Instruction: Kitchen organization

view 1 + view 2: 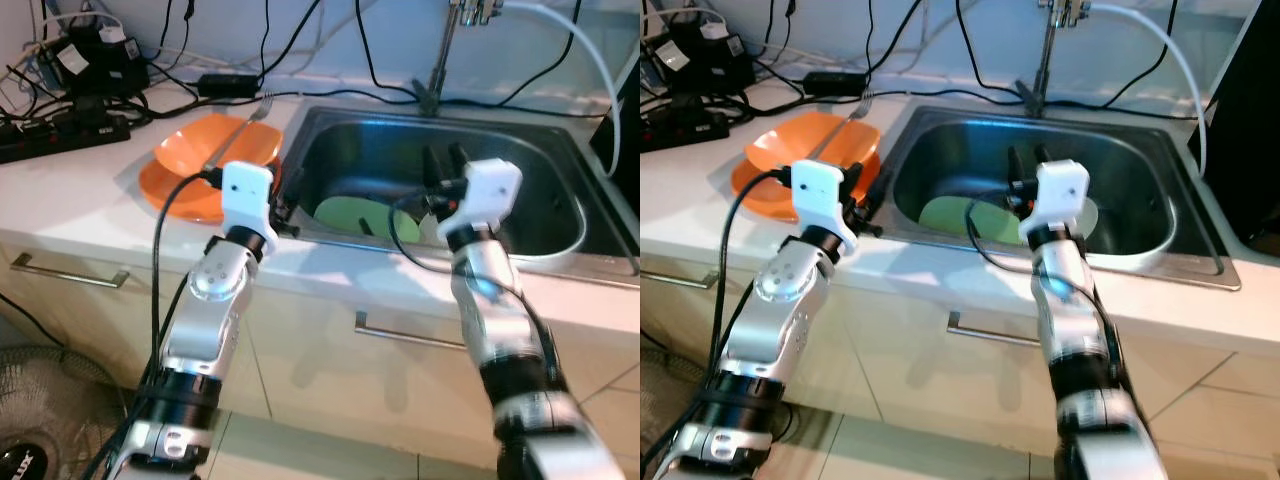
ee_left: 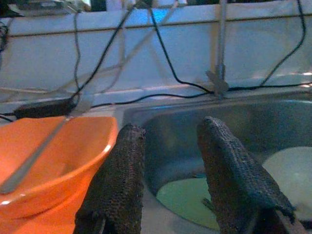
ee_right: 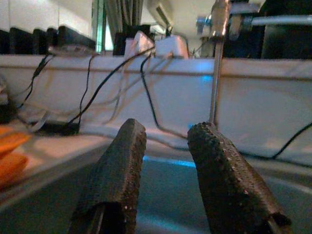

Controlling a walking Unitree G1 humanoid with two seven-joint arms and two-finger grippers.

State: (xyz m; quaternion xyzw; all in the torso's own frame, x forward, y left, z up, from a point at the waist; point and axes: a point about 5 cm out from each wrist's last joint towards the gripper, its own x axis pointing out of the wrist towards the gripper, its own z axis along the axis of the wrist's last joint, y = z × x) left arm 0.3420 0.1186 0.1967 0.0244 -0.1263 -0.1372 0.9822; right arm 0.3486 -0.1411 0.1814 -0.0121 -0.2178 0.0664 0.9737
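Note:
An orange bowl (image 1: 215,145) with a metal fork (image 1: 245,125) lying across it sits on an orange plate (image 1: 165,190) on the counter, left of the steel sink (image 1: 540,150). A green plate (image 1: 350,215) and a white dish (image 1: 1092,215) lie in the sink. My left gripper (image 1: 285,195) is open at the sink's left rim, between the orange bowl (image 2: 53,151) and the green plate (image 2: 187,197). My right gripper (image 1: 445,165) hovers open over the middle of the sink, above the dishes, with nothing between its fingers (image 3: 119,170).
A faucet (image 1: 445,50) and a white hose (image 1: 590,50) stand behind the sink. A power strip (image 1: 60,135) and several black cables crowd the back left of the counter. Drawer handles (image 1: 410,335) run below the counter edge, and a fan (image 1: 30,440) stands on the floor at the left.

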